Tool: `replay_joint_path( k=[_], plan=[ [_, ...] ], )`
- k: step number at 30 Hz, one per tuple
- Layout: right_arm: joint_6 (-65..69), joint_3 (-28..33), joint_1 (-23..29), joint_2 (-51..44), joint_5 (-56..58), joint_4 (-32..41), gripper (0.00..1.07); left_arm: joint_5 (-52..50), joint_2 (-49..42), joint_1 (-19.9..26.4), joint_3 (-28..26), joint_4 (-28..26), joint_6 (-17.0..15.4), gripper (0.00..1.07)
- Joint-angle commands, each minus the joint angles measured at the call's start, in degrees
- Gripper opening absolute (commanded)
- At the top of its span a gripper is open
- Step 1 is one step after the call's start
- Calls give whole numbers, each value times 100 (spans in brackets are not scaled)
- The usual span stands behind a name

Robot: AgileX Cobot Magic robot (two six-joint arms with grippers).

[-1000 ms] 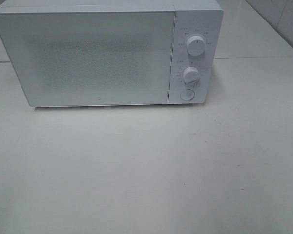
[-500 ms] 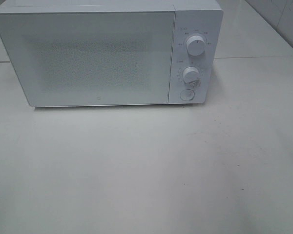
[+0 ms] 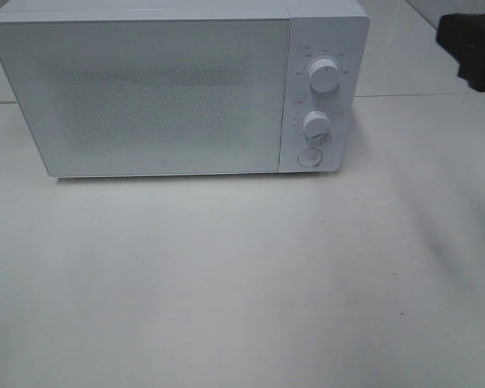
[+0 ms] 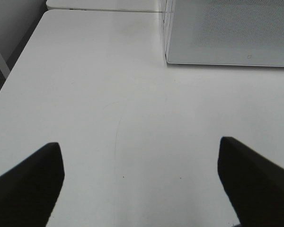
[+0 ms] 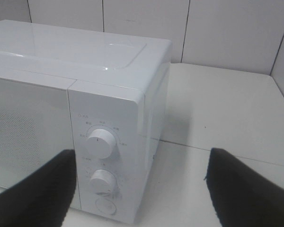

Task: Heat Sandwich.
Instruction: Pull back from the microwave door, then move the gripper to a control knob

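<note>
The sandwich is out of view in every frame. A white microwave (image 3: 145,89) stands at the back of the table with its door shut; it also shows in the right wrist view (image 5: 109,61) and the left wrist view (image 4: 227,33). My right gripper (image 5: 141,156) is open and empty, with dark fingers (image 5: 246,189) spread wide, hovering to the right of the microwave's control panel (image 5: 100,142). Its arm (image 3: 473,48) shows as a dark shape at the top right of the exterior view. My left gripper (image 4: 139,144) is open and empty above the bare table, in front of the microwave's left corner.
The panel carries two round knobs (image 3: 324,75) (image 3: 316,124) and a round button (image 3: 309,157). A white table (image 3: 242,283) spreads in front of the microwave. A tiled wall (image 5: 217,28) stands behind. The table's left edge (image 4: 19,56) shows in the left wrist view.
My right arm has come into the exterior view at the top right, where nothing showed before. The microwave has not moved and its door stays shut.
</note>
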Motion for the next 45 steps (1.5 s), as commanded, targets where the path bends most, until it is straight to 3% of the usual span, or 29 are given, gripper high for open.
replay_joint_path(
  k=[1, 8, 12, 17, 21, 26, 34, 45],
  plan=[
    [-40, -6, 361, 567, -705, 40, 74, -80, -132, 17, 23, 0, -6, 82],
    [-40, -6, 1020, 1484, -1553, 315, 74, -80, -132, 17, 23, 0, -6, 82],
    [-97, -6, 1478, 2280, -2280, 1226, 74, -80, -132, 17, 23, 0, -6, 82],
    [-212, -6, 1742, 2681, -2750, 1444, 74, -80, -132, 17, 23, 0, -6, 82],
    [-212, -6, 2091, 3575, -3604, 1799, 74, -80, -132, 17, 23, 0, -6, 82],
    [-212, -29, 2177, 3988, -4016, 2034, 74, -80, -132, 17, 23, 0, -6, 82],
    [-212, -590, 2206, 5019, -4383, 2361, 74, -80, -132, 17, 23, 0, -6, 82],
    [-298, -1071, 2206, 5724, -5036, 2882, 72, -80, -132, 17, 23, 0, -6, 82]
  ],
)
